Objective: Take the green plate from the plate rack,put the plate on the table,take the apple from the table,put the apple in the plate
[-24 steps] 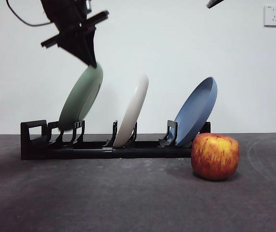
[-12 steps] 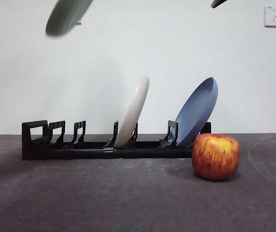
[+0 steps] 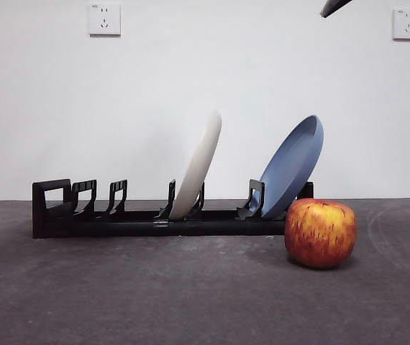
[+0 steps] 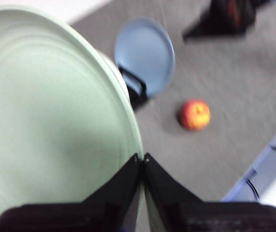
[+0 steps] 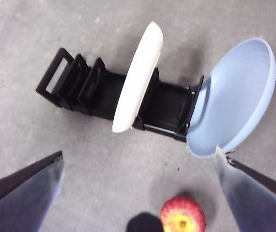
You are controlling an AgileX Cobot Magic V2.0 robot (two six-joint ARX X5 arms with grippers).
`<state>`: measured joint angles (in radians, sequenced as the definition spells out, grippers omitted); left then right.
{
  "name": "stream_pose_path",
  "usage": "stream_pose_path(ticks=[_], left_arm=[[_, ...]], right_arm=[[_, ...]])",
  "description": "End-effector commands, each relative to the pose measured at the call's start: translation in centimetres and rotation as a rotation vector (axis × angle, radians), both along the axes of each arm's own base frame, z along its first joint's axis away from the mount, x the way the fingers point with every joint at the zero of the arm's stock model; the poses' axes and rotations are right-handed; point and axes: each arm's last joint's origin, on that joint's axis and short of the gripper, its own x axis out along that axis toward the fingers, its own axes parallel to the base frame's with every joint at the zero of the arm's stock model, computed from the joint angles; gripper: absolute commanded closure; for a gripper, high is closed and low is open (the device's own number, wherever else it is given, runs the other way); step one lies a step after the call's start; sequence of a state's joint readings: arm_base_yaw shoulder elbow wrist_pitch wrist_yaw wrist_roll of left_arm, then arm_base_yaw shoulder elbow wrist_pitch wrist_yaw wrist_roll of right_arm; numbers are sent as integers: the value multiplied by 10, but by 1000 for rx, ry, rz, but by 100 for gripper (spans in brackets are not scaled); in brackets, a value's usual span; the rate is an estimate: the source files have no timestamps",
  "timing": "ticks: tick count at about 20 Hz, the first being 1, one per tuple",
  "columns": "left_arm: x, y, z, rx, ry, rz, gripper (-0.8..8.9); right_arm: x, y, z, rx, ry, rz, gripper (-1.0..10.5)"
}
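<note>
- Left gripper [image 4: 142, 158] is high above the table [image 3: 155, 295], fingers [image 4: 123, 176] pinched tight on the green plate [image 4: 51, 111] at its rim.
- Plate rack [image 3: 155, 219] holds the cream plate [image 3: 198, 165] and blue plate [image 3: 291, 165], both leaning.
- Apple [image 3: 320, 232] sits on the table just beside the rack's end.
- Right gripper [image 5: 138, 159] hangs above, fingers [image 5: 26, 188] spread wide, empty.

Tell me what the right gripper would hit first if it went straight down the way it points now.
Probably bare table, just in front of the plate rack. The right gripper, jaws open, straddles that patch; the apple lies nearer the camera, likely off the line, though depth is unclear.
</note>
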<state>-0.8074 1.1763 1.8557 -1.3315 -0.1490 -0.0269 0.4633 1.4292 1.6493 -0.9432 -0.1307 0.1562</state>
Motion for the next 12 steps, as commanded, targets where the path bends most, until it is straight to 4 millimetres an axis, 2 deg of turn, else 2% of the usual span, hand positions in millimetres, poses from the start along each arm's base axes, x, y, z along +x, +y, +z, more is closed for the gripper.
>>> stream_pose_path(ticks=[1, 3, 6, 9, 12], left_arm=[[-8, 4, -36, 15, 121, 56, 822], [-10, 4, -68, 66, 201, 108, 822], [2, -10, -119, 183, 270, 198, 822], [21, -37, -161, 181, 283, 188, 823], [42, -71, -187, 181, 275, 165, 822]], right_arm=[[0, 0, 0, -15, -4, 13, 349], [0, 0, 0, -20, -5, 17, 349], [0, 0, 0, -20, -4, 17, 349], [-1, 0, -1, -25, 5, 17, 349], [-2, -1, -2, -32, 20, 17, 349]])
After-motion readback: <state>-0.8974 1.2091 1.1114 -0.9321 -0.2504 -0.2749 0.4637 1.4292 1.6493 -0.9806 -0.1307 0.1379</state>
